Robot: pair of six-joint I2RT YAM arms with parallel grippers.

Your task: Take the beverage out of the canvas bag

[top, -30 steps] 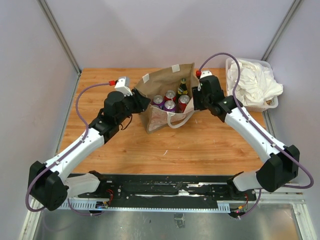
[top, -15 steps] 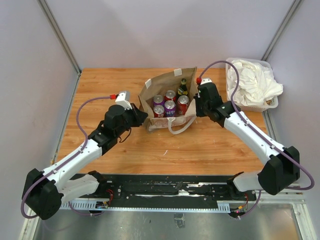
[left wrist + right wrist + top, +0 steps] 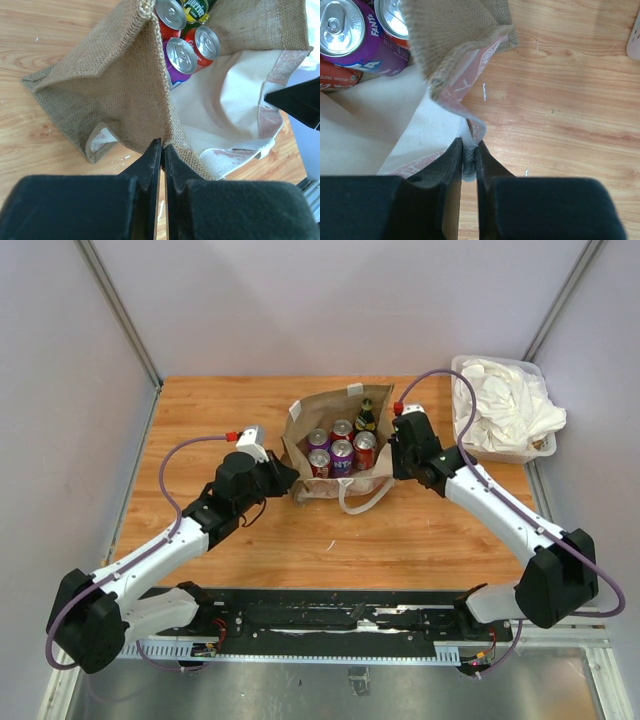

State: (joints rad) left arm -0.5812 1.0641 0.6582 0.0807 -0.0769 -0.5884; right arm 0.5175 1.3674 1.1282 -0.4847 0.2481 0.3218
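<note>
The purple can (image 3: 366, 47) in the right wrist view carries the brand "Fanta" in white letters along its side, near the rim. Just below it, at the picture's left edge, the red can (image 3: 337, 75) bears a line of small white capitals that appears to read "ORIGINAL TASTE". In the left wrist view the green bottle (image 3: 196, 7) has a yellow-green label whose dark letters are cut by the frame edge; "errier" is legible. The pale reddish print on the canvas bag (image 3: 467, 72) shows only broken strokes, not readable words. In the top view the lettering on the cans is too small to read.
</note>
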